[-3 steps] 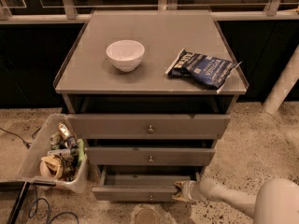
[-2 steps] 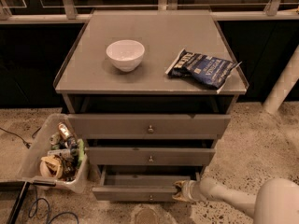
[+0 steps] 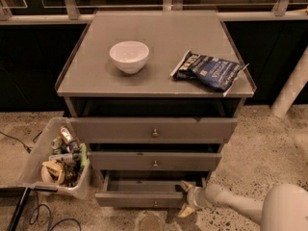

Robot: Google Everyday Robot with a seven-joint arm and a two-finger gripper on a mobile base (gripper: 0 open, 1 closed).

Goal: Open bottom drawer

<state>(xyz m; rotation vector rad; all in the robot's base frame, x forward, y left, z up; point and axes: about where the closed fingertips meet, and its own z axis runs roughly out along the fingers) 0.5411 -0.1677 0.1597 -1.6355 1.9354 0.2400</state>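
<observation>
- The gripper (image 3: 185, 198) sits low at the cabinet's (image 3: 72, 110) front right corner, at the right end of the bottom drawer (image 3: 130, 199).
- Its two pale fingers (image 3: 186, 185) are spread wide. One lies over the drawer's tray and the other in front of the panel, so the right end of the panel falls between them. They are not closed on it, and I cannot tell whether either finger touches it.
- The arm (image 3: 231, 203) reaches the gripper from the right of the cabinet, out of the rounded white robot body (image 3: 288, 211).
- The bottom drawer is the lowest and slimmest of the cabinet's three. It stands pulled partly out, further forward than the middle drawer (image 3: 120, 160) above it.
- It has a flat grey front panel with one small round metal knob (image 3: 155, 204) at its middle, left of the gripper. Behind the panel a shallow grey tray shows.
- The top drawer (image 3: 110, 128) is the tallest and also stands slightly out.
- On the cabinet's worktop (image 3: 159, 32) are a white bowl (image 3: 129, 56) towards the left and a dark blue snack bag (image 3: 208, 70) towards the right.
- A clear bin (image 3: 36, 153) of clutter sits on the floor at the cabinet's left.
</observation>
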